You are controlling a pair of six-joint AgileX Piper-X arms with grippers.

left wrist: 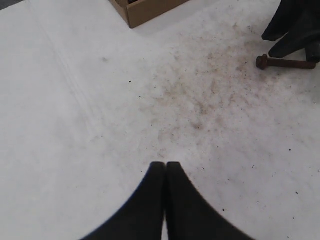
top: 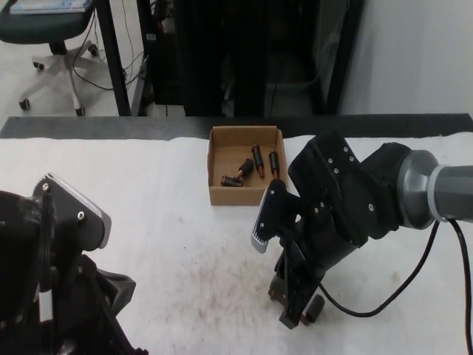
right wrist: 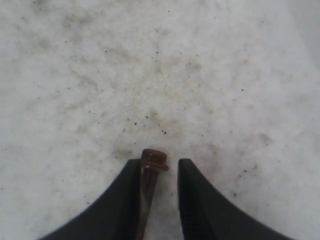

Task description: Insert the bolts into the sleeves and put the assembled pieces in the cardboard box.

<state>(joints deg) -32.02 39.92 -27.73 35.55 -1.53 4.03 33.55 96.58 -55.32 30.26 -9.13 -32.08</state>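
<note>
**A:** So, what does the high view tell us?

**B:** The cardboard box [top: 219, 194] stands at the far middle of the tabletop [top: 148, 222], and some assembled pieces [top: 244, 168] lie in it already. The right gripper [top: 294, 309] is down at the tabletop, on the near side of the box. A short dark piece, I think a sleeve [top: 318, 306], lies just beside it.

**A:** And the left wrist view?

**B:** The left gripper [left wrist: 166, 167] hangs over the tabletop, its fingers [left wrist: 150, 205] pressed together with nothing between them. Farther off lies the bolt [left wrist: 285, 63], next to the other arm's gripper.

**A:** Then the right wrist view?

**B:** Its fingers [right wrist: 200, 200] stand apart, with the bolt between them, close against one finger. They are not yet clamped on it.

**A:** How will the bolt handle?

**B:** I judge it stiff and rather heavy for its size. It is rusty, so hardly slippery, but it can roll. Better to grip the shank near the head, so the tip stays free for the sleeve.
</note>
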